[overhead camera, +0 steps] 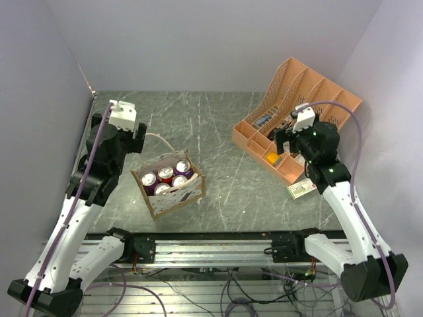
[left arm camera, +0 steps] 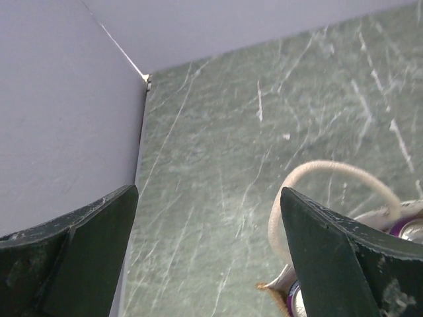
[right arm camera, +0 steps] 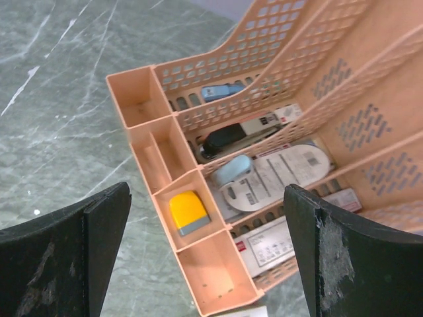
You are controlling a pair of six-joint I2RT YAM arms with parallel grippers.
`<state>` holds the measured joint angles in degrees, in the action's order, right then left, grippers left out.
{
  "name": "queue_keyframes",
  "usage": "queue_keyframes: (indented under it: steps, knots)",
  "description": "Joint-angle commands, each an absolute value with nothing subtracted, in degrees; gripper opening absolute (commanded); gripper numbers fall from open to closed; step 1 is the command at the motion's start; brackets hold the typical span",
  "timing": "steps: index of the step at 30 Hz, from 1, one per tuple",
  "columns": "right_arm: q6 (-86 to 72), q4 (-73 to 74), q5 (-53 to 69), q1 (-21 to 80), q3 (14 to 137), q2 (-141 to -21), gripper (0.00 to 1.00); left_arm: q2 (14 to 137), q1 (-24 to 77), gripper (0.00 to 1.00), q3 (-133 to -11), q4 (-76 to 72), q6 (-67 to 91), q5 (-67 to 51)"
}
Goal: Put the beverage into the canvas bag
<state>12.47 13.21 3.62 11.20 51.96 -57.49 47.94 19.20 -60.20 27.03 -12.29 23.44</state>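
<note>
The canvas bag (overhead camera: 173,195) stands on the table's left middle, brown with a white patterned side. Several purple beverage cans (overhead camera: 166,173) stand upright inside it. Its cream rope handle (overhead camera: 160,140) arcs up at the back. My left gripper (overhead camera: 140,139) hovers just behind and left of the bag, open and empty. In the left wrist view the rope handle (left arm camera: 310,177) and a can top (left arm camera: 411,229) show beside the right finger (left arm camera: 330,257). My right gripper (overhead camera: 283,142) is open and empty above the orange organizer.
An orange plastic file organizer (overhead camera: 291,112) stands at the back right, holding office items; its front compartments (right arm camera: 198,218) hold a yellow eraser-like block (right arm camera: 187,212). A small box (overhead camera: 301,189) lies beside the right arm. Walls close the left, back and right.
</note>
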Motion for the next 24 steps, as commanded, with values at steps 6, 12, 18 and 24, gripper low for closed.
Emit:
queue_keyframes:
  steps: [6, 12, 18, 24]
  knots:
    - [13.0, 8.9, 5.0, 5.5, 49.7, -47.2, 1.0, 43.7, 17.0, 0.99, -62.8, 21.8, -5.2, 16.0]
    - [12.9, 10.1, 6.1, 4.5, 49.9, -45.5, 1.0, 40.0, 14.9, 0.99, -60.1, 22.1, -5.8, 13.9]
    - [12.6, 10.8, 4.9, 3.1, 49.5, -43.5, 1.0, 36.8, 13.1, 0.99, -59.5, 23.4, -4.8, 13.3]
    - [13.2, 11.4, 3.8, 1.7, 48.6, -41.8, 1.0, 35.0, 12.6, 0.99, -57.5, 24.3, -6.1, 9.8]
